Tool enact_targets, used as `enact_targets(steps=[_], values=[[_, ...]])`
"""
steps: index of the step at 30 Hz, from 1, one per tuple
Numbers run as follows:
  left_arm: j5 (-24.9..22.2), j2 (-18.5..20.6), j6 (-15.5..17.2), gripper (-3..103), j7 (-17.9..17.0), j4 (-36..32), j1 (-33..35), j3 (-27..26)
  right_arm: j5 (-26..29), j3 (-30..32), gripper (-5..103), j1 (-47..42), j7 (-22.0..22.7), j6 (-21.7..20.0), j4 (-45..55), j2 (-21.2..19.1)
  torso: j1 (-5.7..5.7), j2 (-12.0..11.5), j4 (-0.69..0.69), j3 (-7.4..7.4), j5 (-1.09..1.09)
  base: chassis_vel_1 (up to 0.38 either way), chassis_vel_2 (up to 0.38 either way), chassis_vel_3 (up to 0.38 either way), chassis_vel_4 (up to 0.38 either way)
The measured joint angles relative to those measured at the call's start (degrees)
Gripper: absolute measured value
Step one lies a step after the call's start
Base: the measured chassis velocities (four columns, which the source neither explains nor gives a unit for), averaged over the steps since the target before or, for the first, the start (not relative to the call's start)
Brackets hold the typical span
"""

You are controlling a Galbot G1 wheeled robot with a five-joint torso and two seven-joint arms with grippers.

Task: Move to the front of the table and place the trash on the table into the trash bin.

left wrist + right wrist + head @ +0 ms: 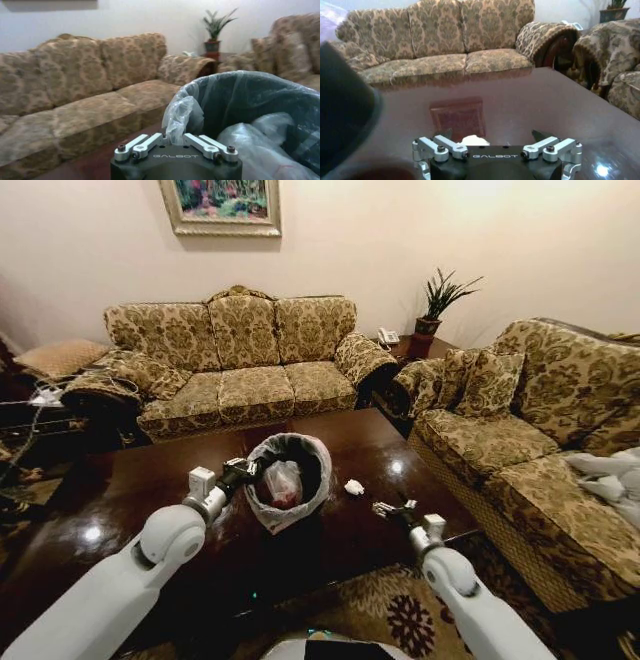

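Left claw [172, 144] pinches bin liner [182, 112]; right claw [492, 139], spread, frames paper wad [473, 140].

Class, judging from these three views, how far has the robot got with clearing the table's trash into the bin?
Done: a plastic bag bundle already lies inside the lined trash bin. In hand: the left end effector grips the bin's liner at its rim, while the right end effector, open, sits beside the white paper wad. Left: that wad is still on the table, not yet grasped.
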Motion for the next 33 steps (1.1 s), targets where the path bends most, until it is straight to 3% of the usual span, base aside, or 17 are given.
enact_targets(steps=[6,14,27,30,32,33], values=[[-0.6,1.3,-0.5,3,0.5,6.1,-6.8,2.6,0.0,-2.4,100,5.9,-1.8,0.7,-7.2,0.8,0.02,0.0,0.0,0.01,0.01,0.0,0.0,0.0,0.0],[-2.4,0.7,-0.5,3,2.4,14.1,-16.5,7.3,-0.2,-3.2,100,8.6,-7.9,2.5,-14.6,4.0,0.0,0.0,-0.04,0.01,-0.01,0.0,0.0,0.0,0.0],[-2.4,1.0,-0.5,3,3.9,14.7,-16.2,7.1,-2.5,-7.1,101,17.1,-11.9,4.2,-24.7,8.4,0.0,0.0,-0.01,0.0,0.01,0.0,0.0,0.0,0.0],[-2.4,0.8,-0.5,3,3.7,13.6,-15.5,6.8,-3.7,-7.8,86,18.1,-11.9,3.8,-25.7,9.3,0.0,0.0,-0.02,0.0,0.01,0.0,0.0,0.0,0.0],[-2.4,0.8,-0.5,3,3.7,13.3,-15.2,6.7,-3.8,-7.8,86,18.0,-11.8,3.7,-25.8,9.4,0.0,0.0,-0.02,0.0,0.02,0.0,0.0,0.0,0.0],[-2.4,0.7,-0.5,3,3.7,12.8,-14.7,6.5,-4.1,-7.8,80,17.7,-11.6,3.7,-25.8,9.5,0.0,0.0,-0.02,0.0,0.02,0.0,0.0,0.0,0.0]])
